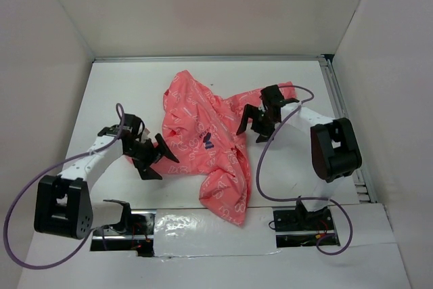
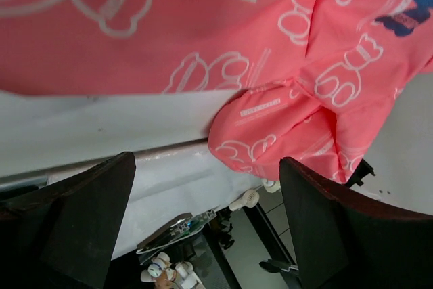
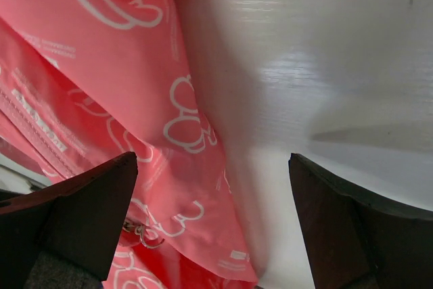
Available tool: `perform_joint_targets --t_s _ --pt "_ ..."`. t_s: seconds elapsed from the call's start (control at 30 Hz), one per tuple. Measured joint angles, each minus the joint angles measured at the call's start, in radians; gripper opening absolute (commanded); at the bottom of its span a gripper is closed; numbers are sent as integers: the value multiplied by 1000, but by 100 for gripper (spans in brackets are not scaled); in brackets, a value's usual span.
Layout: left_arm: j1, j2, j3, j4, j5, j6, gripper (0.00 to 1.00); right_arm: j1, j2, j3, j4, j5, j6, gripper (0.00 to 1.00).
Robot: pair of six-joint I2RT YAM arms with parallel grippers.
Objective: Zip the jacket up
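Note:
The coral-pink jacket point(image 1: 203, 133) with white outline print lies crumpled in the middle of the white table point(image 1: 122, 93), one sleeve trailing toward the front edge. Its dark blue chest mark point(image 1: 208, 141) faces up. My left gripper point(image 1: 161, 160) is open and empty at the jacket's left edge. In the left wrist view the jacket point(image 2: 203, 32) fills the top, beyond the open gripper point(image 2: 210, 214). My right gripper point(image 1: 251, 132) is open and empty over the jacket's right edge. In the right wrist view a small metal zipper pull point(image 3: 139, 231) shows on the jacket point(image 3: 122, 99) by the left finger point(image 3: 81, 214).
White walls enclose the table on three sides. A metal rail point(image 1: 344, 120) runs along the right edge. Shiny tape point(image 1: 210, 231) covers the front edge between the two arm bases. Purple cables point(image 1: 17, 221) loop beside each arm.

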Motion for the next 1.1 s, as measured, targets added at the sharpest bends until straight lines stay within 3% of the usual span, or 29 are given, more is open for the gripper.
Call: perform_joint_targets --t_s 0.17,0.27,0.3,0.43,0.47,0.53,0.57,0.6,0.67,0.9,1.1 --pt "4 145 3 112 -1 -2 99 -30 21 1 37 6 62 100" --pt "12 242 22 169 0 -3 87 -49 74 58 64 14 112 99" --pt "15 265 30 183 -1 -4 74 -54 97 82 74 19 129 98" --pt "26 340 60 231 -5 0 46 -72 195 183 92 64 203 92" --pt "31 360 68 237 -6 0 28 -75 221 212 89 81 220 90" --pt "42 394 84 239 -11 -2 0 -80 274 267 74 115 251 73" --pt "50 408 92 239 -10 4 0 -84 301 302 62 125 266 61" --pt "57 415 97 239 -11 6 0 -86 323 329 54 138 274 34" --pt "72 418 113 235 -11 13 0 -91 365 388 35 195 304 0" --pt "129 368 158 205 -28 31 0 -187 395 523 -87 364 309 0" --pt "147 266 127 182 -14 17 0 -423 393 568 -170 367 197 0"
